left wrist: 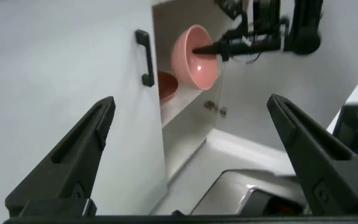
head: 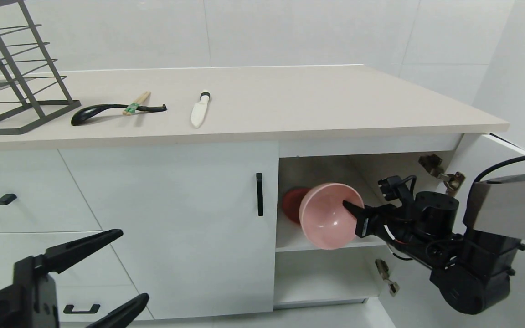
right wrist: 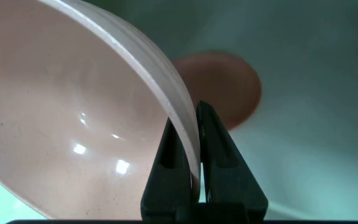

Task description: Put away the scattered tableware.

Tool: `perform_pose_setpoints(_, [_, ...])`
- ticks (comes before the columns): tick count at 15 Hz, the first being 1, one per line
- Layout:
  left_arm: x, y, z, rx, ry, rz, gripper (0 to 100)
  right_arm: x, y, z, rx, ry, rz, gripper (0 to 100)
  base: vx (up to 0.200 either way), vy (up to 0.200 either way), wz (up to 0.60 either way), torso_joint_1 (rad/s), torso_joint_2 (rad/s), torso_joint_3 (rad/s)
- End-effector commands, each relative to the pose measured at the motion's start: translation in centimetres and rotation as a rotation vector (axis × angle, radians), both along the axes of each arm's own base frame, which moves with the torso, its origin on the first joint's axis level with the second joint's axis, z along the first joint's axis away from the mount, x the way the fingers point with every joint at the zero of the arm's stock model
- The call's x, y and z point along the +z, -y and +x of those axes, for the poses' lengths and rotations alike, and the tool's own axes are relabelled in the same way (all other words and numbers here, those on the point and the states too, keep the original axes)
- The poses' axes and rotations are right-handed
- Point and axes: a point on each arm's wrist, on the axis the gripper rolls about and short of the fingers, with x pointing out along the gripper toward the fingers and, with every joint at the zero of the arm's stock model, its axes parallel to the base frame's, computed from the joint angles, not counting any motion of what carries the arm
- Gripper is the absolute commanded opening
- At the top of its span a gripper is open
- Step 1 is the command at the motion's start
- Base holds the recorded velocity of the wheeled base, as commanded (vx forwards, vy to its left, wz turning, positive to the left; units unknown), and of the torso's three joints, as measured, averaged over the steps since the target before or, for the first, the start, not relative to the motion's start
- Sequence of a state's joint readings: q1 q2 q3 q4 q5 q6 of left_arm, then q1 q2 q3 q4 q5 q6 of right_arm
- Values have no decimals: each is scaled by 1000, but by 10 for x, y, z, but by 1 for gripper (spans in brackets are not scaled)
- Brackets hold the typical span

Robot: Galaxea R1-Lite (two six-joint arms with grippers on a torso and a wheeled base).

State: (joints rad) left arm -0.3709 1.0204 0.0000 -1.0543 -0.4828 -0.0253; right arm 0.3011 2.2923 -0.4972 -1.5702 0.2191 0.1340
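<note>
Pink bowl [head: 326,228], rim within right gripper [head: 348,205], at cabinet shelf [head: 290,242].

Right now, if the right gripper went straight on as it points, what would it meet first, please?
Probably the red dish on the cabinet shelf, behind the pink bowl the right gripper grips by its rim; depth is unclear.

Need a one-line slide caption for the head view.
Right gripper holds a pink bowl by its rim at the open cabinet; spoon, chopsticks and knife lie on the counter.
</note>
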Motion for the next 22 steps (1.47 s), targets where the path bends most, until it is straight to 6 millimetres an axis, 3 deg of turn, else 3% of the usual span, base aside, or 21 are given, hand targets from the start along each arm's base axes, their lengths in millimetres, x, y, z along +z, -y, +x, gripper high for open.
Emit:
perform_pose_setpoints(1, [12,-18,-28,92,64,-132,100,-15,-5,16,-22,4,-7,0,0,0,0,0,0,0])
perform_pose_setpoints(6, [14,-24,-33,160,74,-169,100,-15,-31,28,-24,10,100,0,0,0,0,0,0,0])
perform_pose_setpoints(9, [14,-24,-33,161,75,-169,100,-36,-35,46,-31,10,107,0,0,0,0,0,0,0])
perform_pose_setpoints(15, [10,-26,-42,162,68,-166,100,-56,-30,86,-103,7,99,0,0,0,0,0,0,0])
perform_pose_setpoints(22, [9,-26,-44,162,68,-166,100,-62,-29,95,-122,-26,84,0,0,0,0,0,0,0])
